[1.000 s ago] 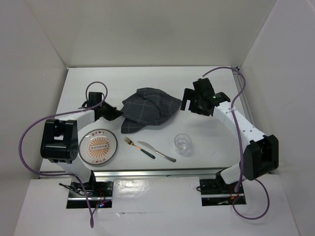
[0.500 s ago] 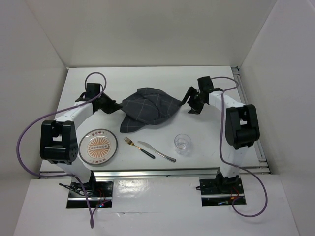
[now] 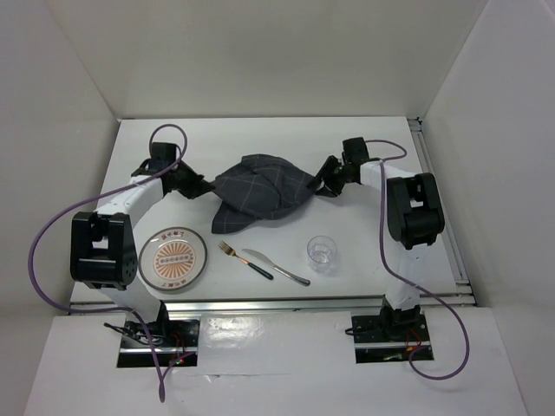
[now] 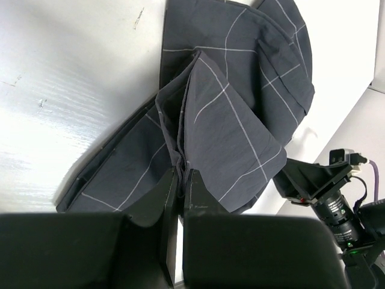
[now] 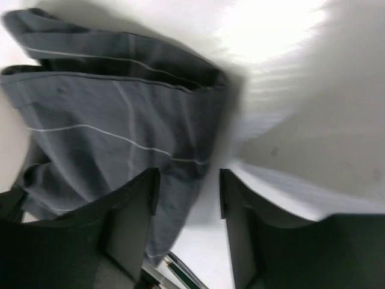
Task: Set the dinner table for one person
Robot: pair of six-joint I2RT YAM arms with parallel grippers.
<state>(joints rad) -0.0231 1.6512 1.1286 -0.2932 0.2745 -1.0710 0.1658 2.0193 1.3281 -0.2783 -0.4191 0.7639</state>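
The cloth lay bunched on the dinner table, its long axis running left to right. At its left end the left gripper was pinched onto a fold. At its right end the right gripper had its fingers spread, holding nothing.

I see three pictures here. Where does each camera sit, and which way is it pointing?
Top external: fixed above and behind the arms, looking down on the dinner table, cloth, plate, fork, knife and glass; both arms show whole.
Left wrist: on the left arm, facing along its jaws, shut on a fold of the cloth; the right arm's end shows beyond.
Right wrist: on the right arm, facing along its open jaws at the cloth's edge; blurred.
Shared: all three see the cloth.
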